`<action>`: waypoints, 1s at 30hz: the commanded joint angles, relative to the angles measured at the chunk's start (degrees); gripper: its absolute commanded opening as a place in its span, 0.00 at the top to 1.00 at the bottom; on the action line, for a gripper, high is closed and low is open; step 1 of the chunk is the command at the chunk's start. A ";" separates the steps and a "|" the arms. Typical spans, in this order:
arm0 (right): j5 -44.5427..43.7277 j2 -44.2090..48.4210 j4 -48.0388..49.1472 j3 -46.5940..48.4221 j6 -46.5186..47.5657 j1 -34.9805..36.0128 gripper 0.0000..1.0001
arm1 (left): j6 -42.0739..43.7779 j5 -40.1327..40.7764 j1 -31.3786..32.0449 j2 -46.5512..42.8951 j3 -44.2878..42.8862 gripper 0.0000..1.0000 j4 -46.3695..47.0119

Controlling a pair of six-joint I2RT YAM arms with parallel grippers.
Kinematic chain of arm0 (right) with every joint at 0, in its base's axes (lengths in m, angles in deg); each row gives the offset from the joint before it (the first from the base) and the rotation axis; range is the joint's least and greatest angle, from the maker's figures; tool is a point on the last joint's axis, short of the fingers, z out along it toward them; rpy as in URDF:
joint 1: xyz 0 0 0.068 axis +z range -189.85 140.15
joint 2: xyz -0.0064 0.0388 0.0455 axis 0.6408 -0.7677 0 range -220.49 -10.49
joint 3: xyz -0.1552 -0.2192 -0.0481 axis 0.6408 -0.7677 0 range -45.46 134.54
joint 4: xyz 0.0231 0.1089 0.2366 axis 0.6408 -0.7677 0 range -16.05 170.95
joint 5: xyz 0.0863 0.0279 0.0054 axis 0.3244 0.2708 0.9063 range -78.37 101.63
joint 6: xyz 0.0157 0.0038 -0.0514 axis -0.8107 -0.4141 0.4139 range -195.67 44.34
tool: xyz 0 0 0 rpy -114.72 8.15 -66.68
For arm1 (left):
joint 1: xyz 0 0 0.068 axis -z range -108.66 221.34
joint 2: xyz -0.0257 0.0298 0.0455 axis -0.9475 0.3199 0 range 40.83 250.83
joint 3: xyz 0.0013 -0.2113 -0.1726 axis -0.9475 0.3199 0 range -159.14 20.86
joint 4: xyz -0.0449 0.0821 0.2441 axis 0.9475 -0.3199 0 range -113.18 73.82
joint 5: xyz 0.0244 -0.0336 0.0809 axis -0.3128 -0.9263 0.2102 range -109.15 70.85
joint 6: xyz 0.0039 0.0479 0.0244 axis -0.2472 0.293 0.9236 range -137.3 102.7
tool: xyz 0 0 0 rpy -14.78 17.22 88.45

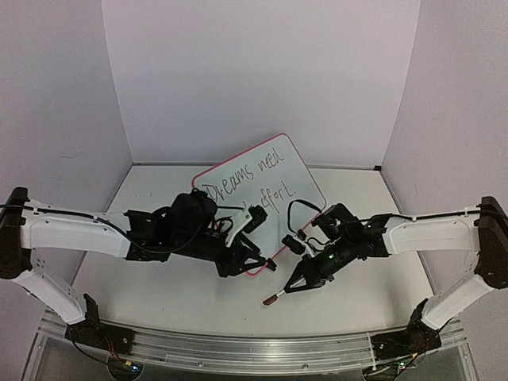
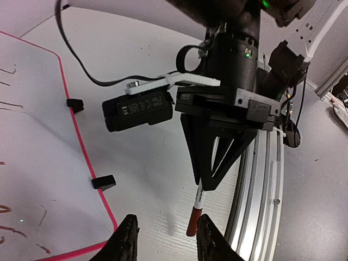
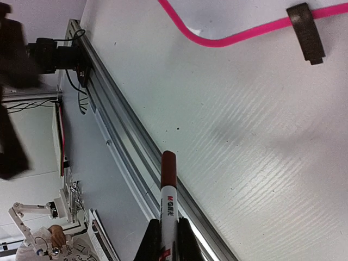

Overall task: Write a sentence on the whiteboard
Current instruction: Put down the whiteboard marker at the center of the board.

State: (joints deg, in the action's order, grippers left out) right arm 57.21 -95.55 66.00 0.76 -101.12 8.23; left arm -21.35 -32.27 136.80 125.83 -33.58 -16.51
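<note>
Right jaws clench the marker (image 3: 169, 185), left jaws gape empty; left arm (image 1: 182, 226) partly hides the whiteboard (image 1: 305, 171).

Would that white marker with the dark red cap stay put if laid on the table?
Probably not: the white marker with the dark red cap looks round and smooth, so it may roll on the flat white table. It seems stiff and light, since the right end effector holds it sticking straight out.

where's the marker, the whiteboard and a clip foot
marker (image 3: 168, 206), right wrist view, on its white barrel
whiteboard (image 1: 302, 168), top view, on bare white near its far corner
clip foot (image 3: 305, 30), right wrist view, on the black clip's middle
</note>
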 commanded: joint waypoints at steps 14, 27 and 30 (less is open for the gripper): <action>-9.27 -1.54 -2.25 -3.64 -1.15 -12.86 0.56 | -14.97 12.57 -4.91 -20.65 15.75 0.35 -6.75; -19.31 2.17 -7.71 -2.89 2.68 -29.47 0.18 | -21.29 20.25 -19.21 -25.03 20.63 0.14 -10.27; -23.40 3.93 -8.30 -1.42 3.65 -32.53 0.15 | -21.90 21.21 -24.04 -27.49 21.60 0.10 -11.22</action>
State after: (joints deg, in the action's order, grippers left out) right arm 40.23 -95.38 59.76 -3.13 -99.62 -20.93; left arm -40.84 -15.01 117.54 102.46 -12.72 -26.69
